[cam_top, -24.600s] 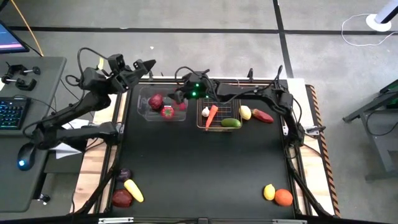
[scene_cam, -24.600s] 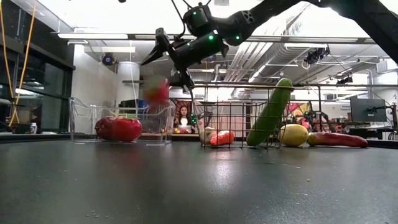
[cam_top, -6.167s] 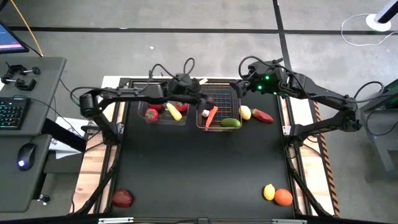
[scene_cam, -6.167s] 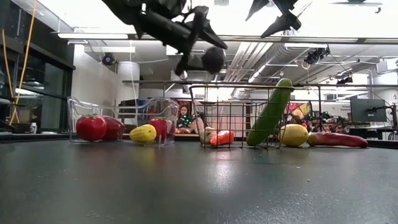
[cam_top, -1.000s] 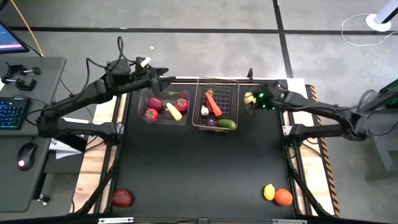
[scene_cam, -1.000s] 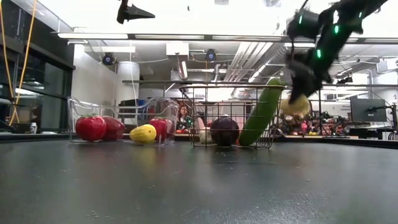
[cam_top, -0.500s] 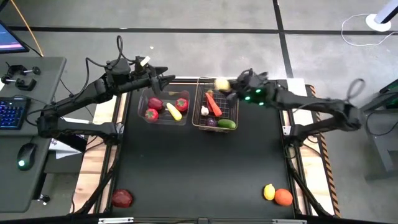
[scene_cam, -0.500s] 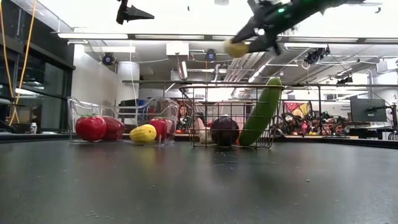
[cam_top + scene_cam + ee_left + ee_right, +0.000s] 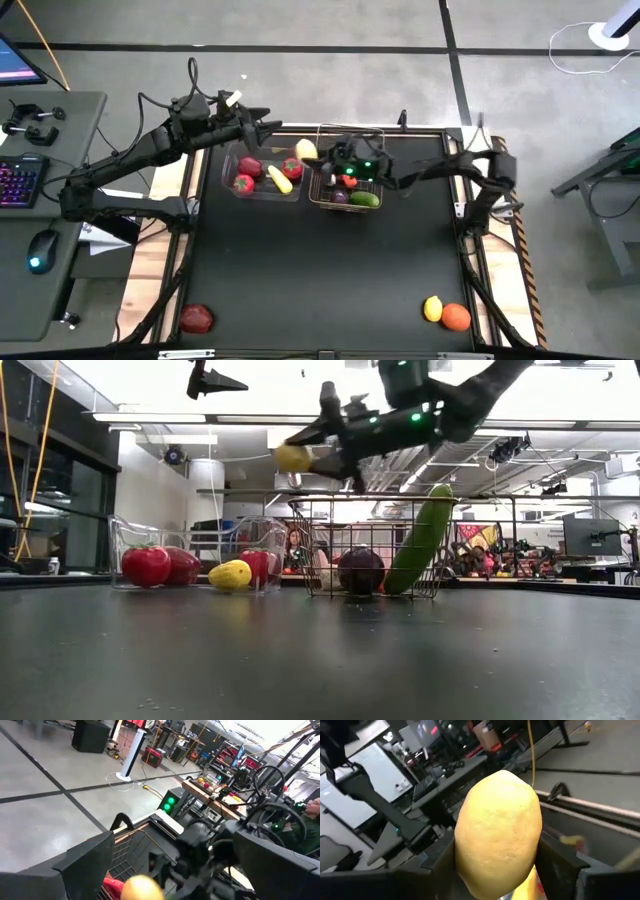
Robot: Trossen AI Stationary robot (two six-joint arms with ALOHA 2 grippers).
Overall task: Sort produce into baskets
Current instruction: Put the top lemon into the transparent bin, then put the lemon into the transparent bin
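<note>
One potato (image 9: 306,150) pinched in the right tool (image 9: 313,155), high over the clear bin (image 9: 262,186): best lower it inside before letting go.

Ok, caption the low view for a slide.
Right gripper carries a potato above the wire basket toward the clear bin.

Right arm stretches across the back of the table toward the left side, right gripper (image 9: 312,153) raised high, fingers clamped on a yellow oval potato (image 9: 306,150). Left arm bent at the back-left corner, left gripper (image 9: 268,124) raised off the table, fingers spread, holding nothing.
</note>
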